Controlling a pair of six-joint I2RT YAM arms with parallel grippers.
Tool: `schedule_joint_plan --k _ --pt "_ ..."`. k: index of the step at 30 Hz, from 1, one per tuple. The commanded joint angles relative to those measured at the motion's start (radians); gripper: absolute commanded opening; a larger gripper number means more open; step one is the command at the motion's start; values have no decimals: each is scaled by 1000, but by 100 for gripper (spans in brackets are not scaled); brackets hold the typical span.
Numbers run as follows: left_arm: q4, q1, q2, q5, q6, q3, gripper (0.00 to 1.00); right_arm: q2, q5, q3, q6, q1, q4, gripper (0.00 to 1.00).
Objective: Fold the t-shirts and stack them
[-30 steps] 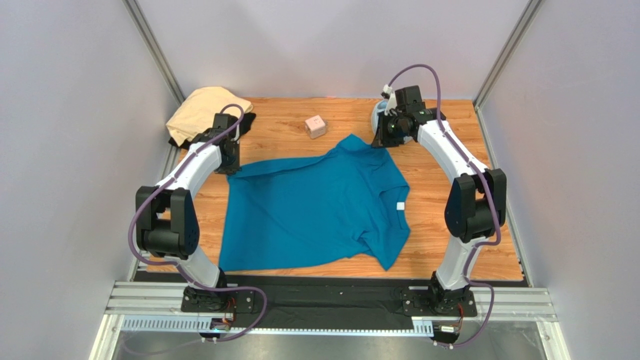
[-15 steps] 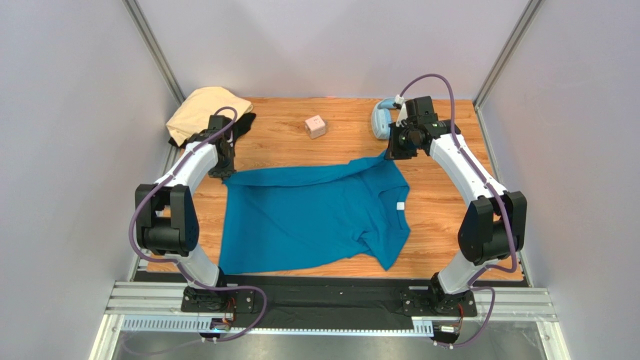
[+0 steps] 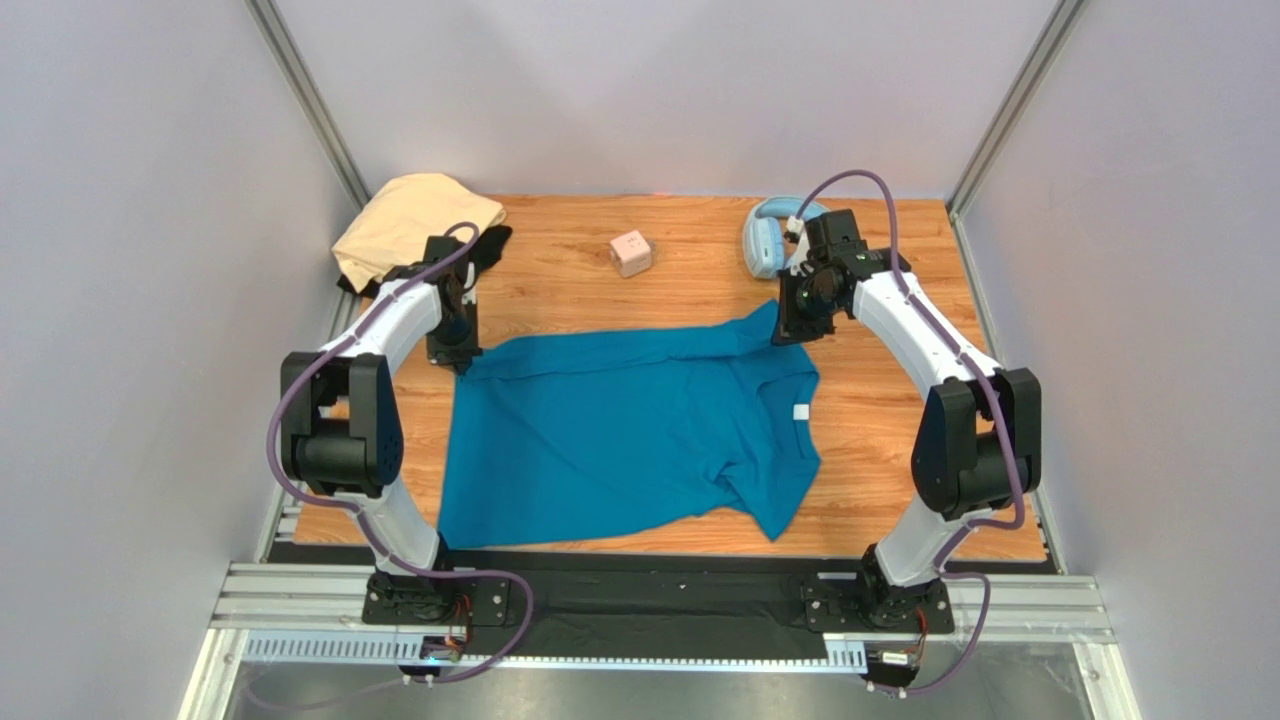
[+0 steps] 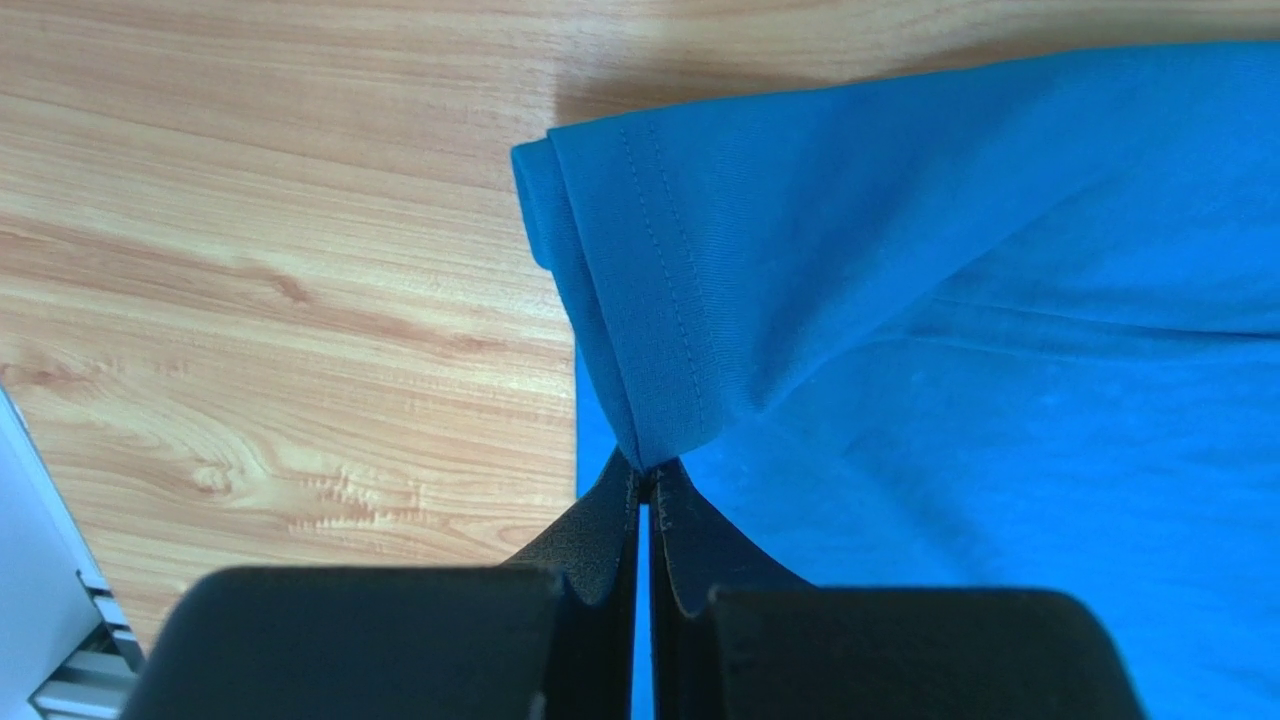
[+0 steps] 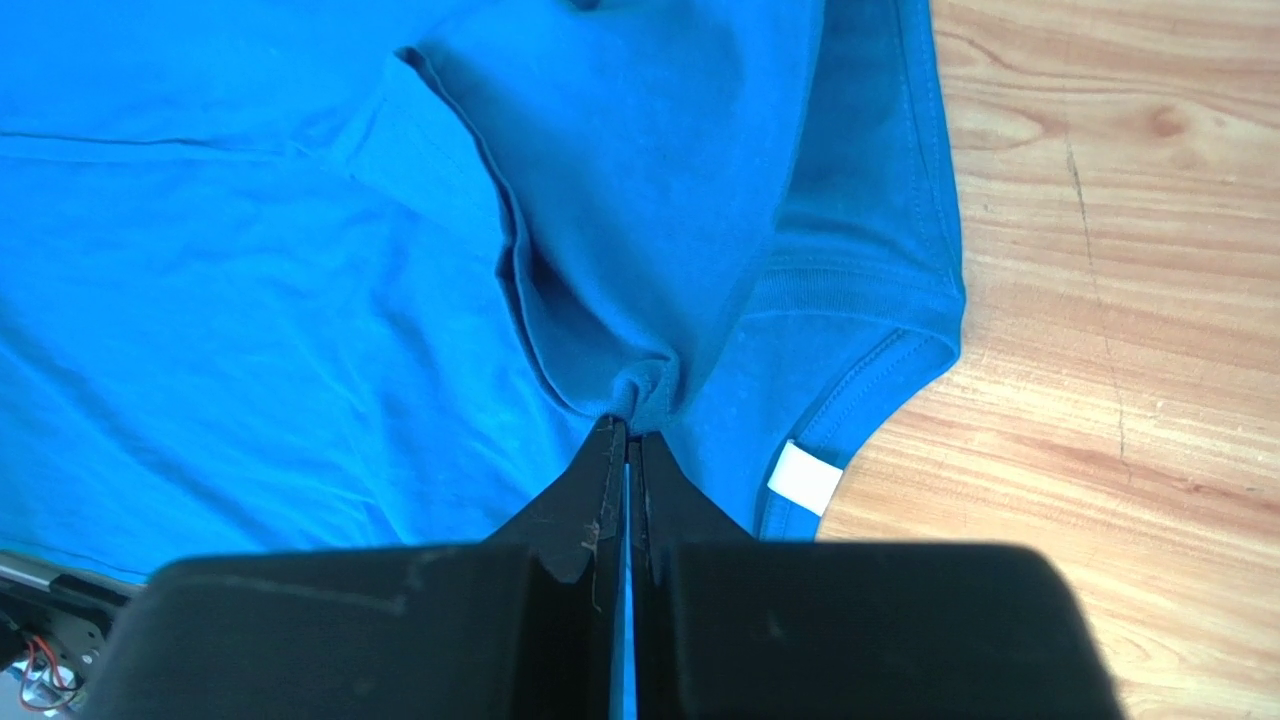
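The teal-blue t-shirt (image 3: 624,435) lies spread on the wooden table, its far edge lifted and folding toward the near side. My left gripper (image 3: 455,354) is shut on the shirt's far left corner; the left wrist view shows the hemmed cloth (image 4: 676,300) pinched at the fingertips. My right gripper (image 3: 787,327) is shut on the shirt's far right part, with cloth (image 5: 631,195) bunched at its tips, next to the collar and the white tag (image 5: 809,479). The pale tan shirt (image 3: 403,218) lies in a heap at the far left, over the black shirt (image 3: 489,248).
A small pink cube (image 3: 631,252) sits at the far middle of the table. Light-blue headphones (image 3: 768,237) lie at the far right, just behind my right arm. Grey walls close in both sides.
Both grippers have pulled the shirt's far edge toward the near side, so the far part now folds over the body. The right arm has drawn back from the headphones.
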Motion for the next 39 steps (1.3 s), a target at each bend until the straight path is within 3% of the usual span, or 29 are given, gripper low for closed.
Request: schedule_joint_plan --k 1,13,26,39 --pt "-11 8 -14 33 -28 -14 0 9 35 -6 6 -2 -5 0" --pt "-8 11 25 -120 -45 -16 0 49 110 -5 21 -30 -48 0" --pt "-31 34 55 -117 -6 107 0 35 55 43 40 -114 -49 0" --pt "-52 38 124 -65 -44 0 0 92 1 31 40 -114 -59 0"
